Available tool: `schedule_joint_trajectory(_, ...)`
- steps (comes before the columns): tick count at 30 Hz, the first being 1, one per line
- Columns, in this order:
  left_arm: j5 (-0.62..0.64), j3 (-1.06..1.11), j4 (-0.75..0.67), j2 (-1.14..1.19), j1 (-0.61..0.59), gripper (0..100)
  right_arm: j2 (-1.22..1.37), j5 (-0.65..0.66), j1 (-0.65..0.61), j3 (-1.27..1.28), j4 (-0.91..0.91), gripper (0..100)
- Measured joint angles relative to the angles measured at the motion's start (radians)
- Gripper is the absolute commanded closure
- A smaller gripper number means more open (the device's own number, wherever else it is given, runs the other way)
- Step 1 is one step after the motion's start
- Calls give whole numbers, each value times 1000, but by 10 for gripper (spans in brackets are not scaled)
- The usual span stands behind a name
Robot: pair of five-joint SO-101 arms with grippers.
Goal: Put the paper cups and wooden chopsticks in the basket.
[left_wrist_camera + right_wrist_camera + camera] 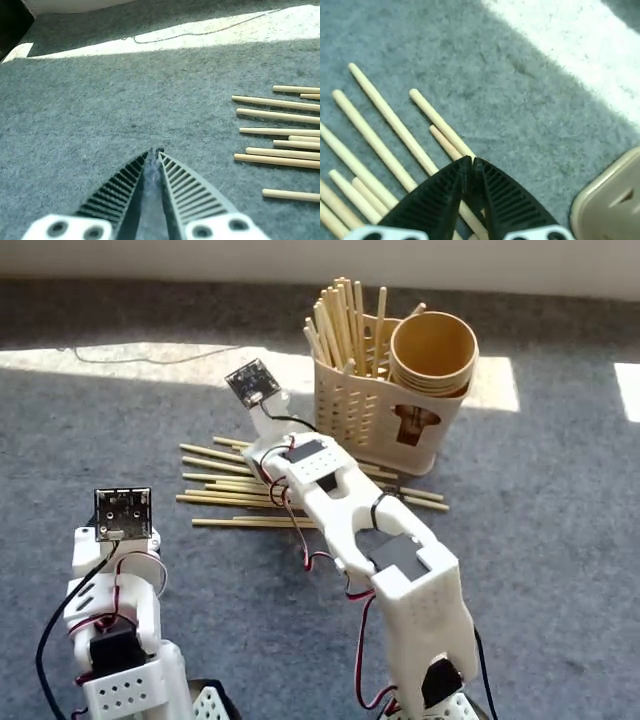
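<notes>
**Cups and some chopsticks in the basket, a loose pile on the mat**

A grey felt-covered table point(560, 540) carries everything, with a band of sunlight running across it toward the far edge.

The right arm point(400, 560) stretches from the near edge toward the middle of the table. It ends over the loose chopsticks, just beside the basket. The left arm point(115, 620) stands folded at the near left corner.

The basket point(375, 410) is a pale slotted tub standing upright toward the far edge, right of centre. One of its corners shows in the right wrist view point(610, 200).

A stack of paper cups point(433, 350) sits in the basket's right side, mouth tilted up. A bundle of wooden chopsticks point(345, 320) stands on end in its left side.

The loose chopsticks point(225, 490) lie flat in rough parallel rows near the middle of the table. A few pass under the right arm to the foot of the basket.

The right gripper point(471, 160) has its fingertips pressed together low over these sticks point(385, 125). One stick passes beneath the tips, and I cannot tell whether it is pinched.

The left gripper point(154, 152) is closed on nothing above bare felt, with the stick ends point(280, 116) off to one side.

A thin cable point(150, 357) lies in the sunlit band near the far left.
</notes>
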Motion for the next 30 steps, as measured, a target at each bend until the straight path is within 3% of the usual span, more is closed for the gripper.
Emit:
schedule_joint_trajectory(6, -9, 0, 71, 0, 5, 965, 9, -37, 2, -34, 0, 975)
schedule_joint_trajectory(12, -123, 2, 138, 0, 66, 965, 9, -155, 12, -34, 0, 975)
schedule_joint_trajectory(23, -140, 2, 146, 0, 75, 965, 71, -169, 28, -55, -8, 976)
schedule_joint_trajectory(30, -140, 3, 146, 0, 75, 965, 92, -169, 37, -173, 253, 976)
